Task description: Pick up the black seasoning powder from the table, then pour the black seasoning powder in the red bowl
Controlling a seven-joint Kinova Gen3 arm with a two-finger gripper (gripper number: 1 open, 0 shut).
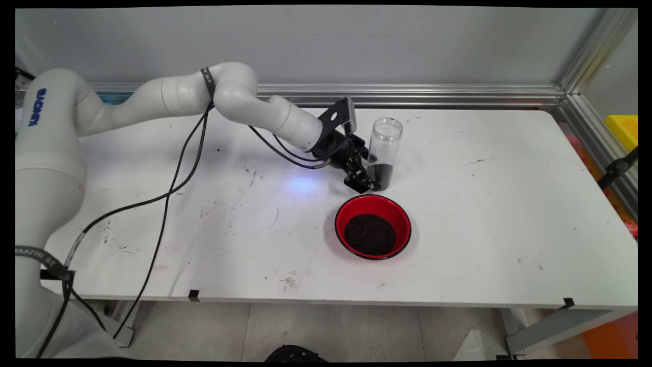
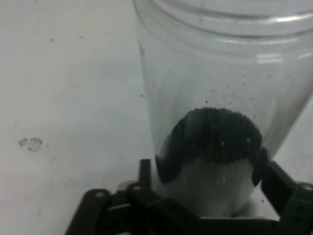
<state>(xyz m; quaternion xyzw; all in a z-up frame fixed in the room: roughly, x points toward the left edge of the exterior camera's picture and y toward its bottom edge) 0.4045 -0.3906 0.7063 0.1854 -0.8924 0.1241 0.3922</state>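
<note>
Left side of the counter: the white arm reached in from about 10 o'clock, with black cables drooping from it onto the counter and over its near edge.
Counter's middle, hand: the hand sat low, close to the counter top, at 8 o'clock of a clear plastic jar.
Hand's state: seen from the hand's own camera, the two black fingers stood one on each side of the jar's foot and looked pressed against its wall, so I judged the hand clamped on the jar, low down.
Jar: upright, lidless, its foot on the counter or nearly so; whether it was raised at all I could not tell.
Jar's contents: a shallow layer of dark grains at the bottom, with a few specks clinging higher up the wall.
Step in hand: as a judgement, a hold on the jar with the jar not yet tipped.
At 6 o'clock of the jar: a red bowl with a black rim, near the jar but apart from it, holding a heap of the same dark grains.
In the way: nothing stood between jar and bowl; the hand was the closest thing to the bowl's far rim.
Right of the bowl: bare, scuffed counter top.
Beyond the counter at 3 o'clock: a yellow box behind the metal frame, well apart from everything.
</note>
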